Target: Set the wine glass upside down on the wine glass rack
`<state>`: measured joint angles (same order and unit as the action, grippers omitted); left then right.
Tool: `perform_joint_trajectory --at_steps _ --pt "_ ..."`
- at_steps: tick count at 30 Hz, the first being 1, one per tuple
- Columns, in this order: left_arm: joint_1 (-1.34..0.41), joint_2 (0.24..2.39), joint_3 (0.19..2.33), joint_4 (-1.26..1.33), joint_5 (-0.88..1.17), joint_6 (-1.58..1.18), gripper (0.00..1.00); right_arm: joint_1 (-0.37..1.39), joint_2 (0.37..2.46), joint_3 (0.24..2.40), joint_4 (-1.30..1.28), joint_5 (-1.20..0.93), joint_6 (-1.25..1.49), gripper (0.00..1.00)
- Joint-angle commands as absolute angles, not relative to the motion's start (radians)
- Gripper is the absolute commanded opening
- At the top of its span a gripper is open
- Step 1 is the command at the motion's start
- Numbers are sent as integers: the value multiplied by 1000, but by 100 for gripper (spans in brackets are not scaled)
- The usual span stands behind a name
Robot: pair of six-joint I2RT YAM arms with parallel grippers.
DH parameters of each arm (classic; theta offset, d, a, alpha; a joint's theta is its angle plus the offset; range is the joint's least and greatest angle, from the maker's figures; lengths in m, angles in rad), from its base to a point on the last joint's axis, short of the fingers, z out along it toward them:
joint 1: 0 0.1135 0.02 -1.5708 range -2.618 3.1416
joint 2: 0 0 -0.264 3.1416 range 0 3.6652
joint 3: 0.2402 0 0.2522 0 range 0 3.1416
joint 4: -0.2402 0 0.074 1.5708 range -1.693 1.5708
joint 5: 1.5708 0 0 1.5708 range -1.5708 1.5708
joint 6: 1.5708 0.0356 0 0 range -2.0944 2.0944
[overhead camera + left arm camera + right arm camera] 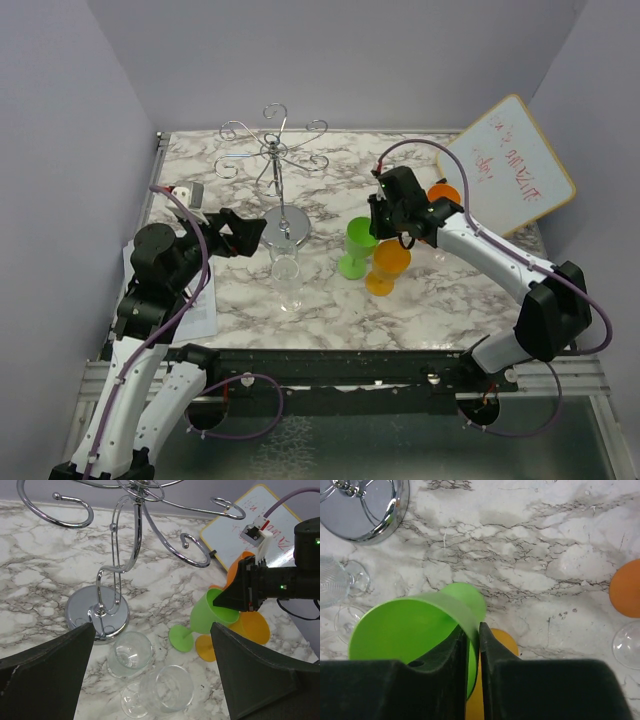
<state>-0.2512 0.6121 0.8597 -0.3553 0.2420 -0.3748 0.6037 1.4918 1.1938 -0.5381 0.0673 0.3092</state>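
The silver wire wine glass rack (277, 152) stands at the back middle on its round chrome base (286, 228); it also shows in the left wrist view (120, 555). My right gripper (386, 224) is shut on the rim of a green wine glass (358, 243), which is tilted with its foot on the marble. In the right wrist view the fingers (492, 655) pinch the green rim (405, 630). My left gripper (248, 232) is open and empty, left of the rack base and above two clear glasses (167, 687).
An orange glass (388, 264) stands right beside the green one. Two clear glasses (287, 272) stand in front of the rack base. Another orange glass (443, 192) and a whiteboard (510, 165) are at the back right. Papers lie at the left edge.
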Motion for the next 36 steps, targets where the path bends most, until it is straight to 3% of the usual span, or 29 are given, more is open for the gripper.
perform_joint_trajectory --at_steps 1,4,14,23,32,36 --pt "-255 613 881 -337 279 -395 99 626 1494 1240 -503 147 287 11" --pt "-255 618 894 -341 290 -419 99 635 1455 1230 -458 188 271 1" --pt "-255 651 1023 -294 494 -569 99 637 1152 1044 -123 234 253 1" --pt "-255 820 1322 -252 714 -742 99 636 778 804 154 330 268 1" --pt "-277 978 1318 -60 666 -974 99 635 597 707 364 368 425 1" --pt "-417 1028 1272 66 509 -1083 99 636 585 684 474 361 518 1"
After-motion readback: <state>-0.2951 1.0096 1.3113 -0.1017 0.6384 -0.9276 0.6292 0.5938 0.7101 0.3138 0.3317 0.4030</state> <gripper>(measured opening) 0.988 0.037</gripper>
